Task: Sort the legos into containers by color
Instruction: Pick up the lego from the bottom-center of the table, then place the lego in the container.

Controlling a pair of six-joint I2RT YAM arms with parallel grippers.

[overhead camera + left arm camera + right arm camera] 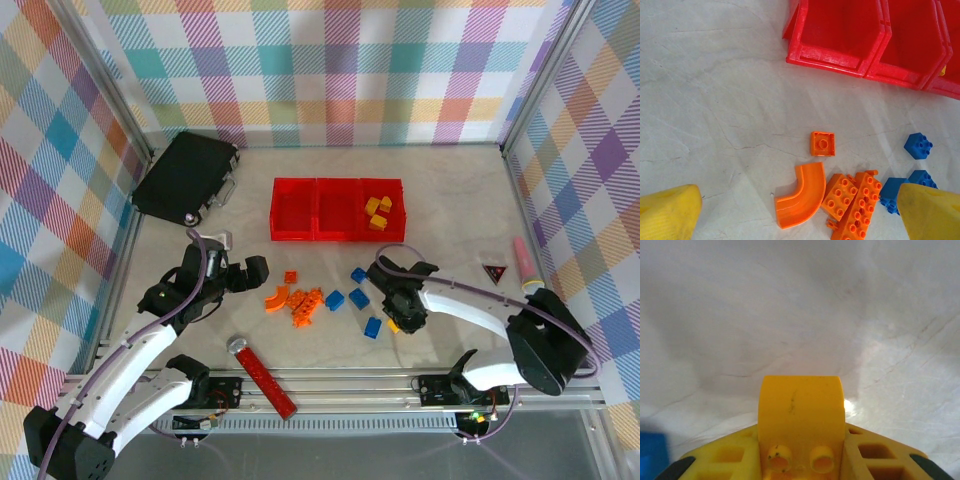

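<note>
At far left of the table, a flat black case (185, 178), not part of the job. Left gripper (799, 212) hangs with its jaws spread wide, nothing between them, over the orange legos (297, 300) (a curved piece (801, 195), a small square plate (822, 143), a few studded blocks bunched together). A long red bar (263, 376) lies near the front edge.

Further back, middle: the red containers (338, 232), three joined in a row; yellow bricks (378, 209) already sit in the right-hand compartment. Blue legos (352, 298) are scattered just right of the orange pile.

Right gripper (405, 318) is down at the table, pressed together on one yellow brick (801, 405), which sits square between the fingers (725, 462).

Step in hand, as I read it: carry this yellow to the right-hand bin. Lift straight up first, since a blue brick (372, 327) lies just beside. Clear the bin's front wall, go low over the other yellows, then let go so nothing bounces out.
</note>
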